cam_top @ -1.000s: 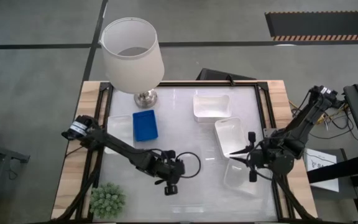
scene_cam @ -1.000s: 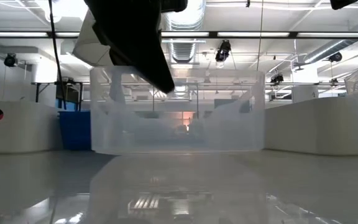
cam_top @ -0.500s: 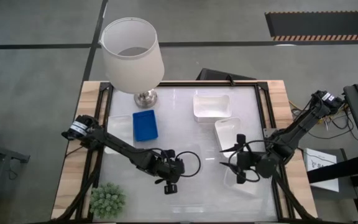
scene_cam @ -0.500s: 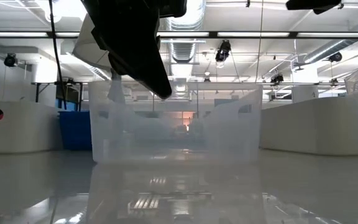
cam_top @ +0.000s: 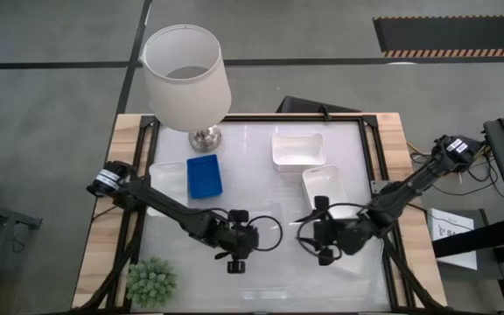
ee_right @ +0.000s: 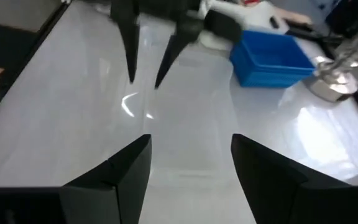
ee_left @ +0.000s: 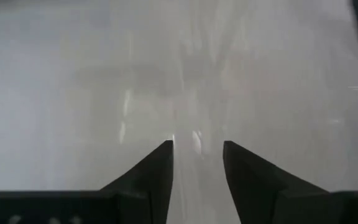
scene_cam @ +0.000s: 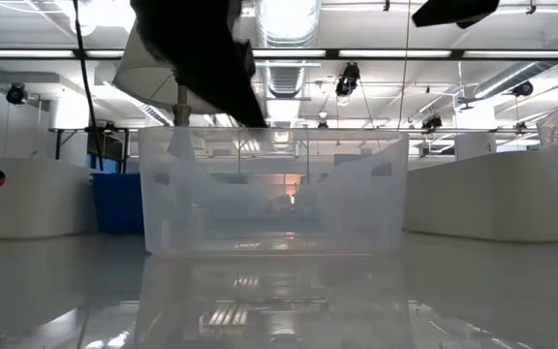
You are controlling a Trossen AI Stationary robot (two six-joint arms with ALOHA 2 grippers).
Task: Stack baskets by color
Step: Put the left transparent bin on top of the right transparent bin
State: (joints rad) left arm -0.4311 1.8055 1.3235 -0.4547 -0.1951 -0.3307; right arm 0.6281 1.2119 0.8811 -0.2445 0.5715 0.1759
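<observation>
Plant: a small green potted plant (cam_top: 151,279) sits at the table's near-left corner.
Left arm: it reaches from the table's left edge toward the near middle, ending over the glossy tabletop (cam_top: 261,179).
Left gripper: the left gripper (cam_top: 234,260) points down near the table's front middle; in its wrist view the two dark fingers (ee_left: 151,171) stand apart with only bare surface between them, grasping nothing.
Blue basket: the bright blue basket (cam_top: 204,176) lies on the left half of the table, just in front of the lamp base, apart from both grippers; it also shows in the right wrist view (ee_right: 269,57).
Lamp: a white lampshade (cam_top: 185,75) on a metal base (cam_top: 205,137) stands at the table's far-left corner.
Clear basket: a translucent clear basket (scene_cam: 271,189) stands upright on the table between the two grippers, seen plainly in the low view and only faintly from above (cam_top: 265,229).
White baskets: one white basket (cam_top: 297,150) sits at the far middle; a second (cam_top: 324,189) lies just right of centre, closer to the front, apart from the first.
Right gripper: the right gripper (cam_top: 316,234) is raised beside the clear basket's right end, fingers (ee_right: 122,167) spread wide and released, holding nothing.
Right arm: it stretches in from the table's right edge.
</observation>
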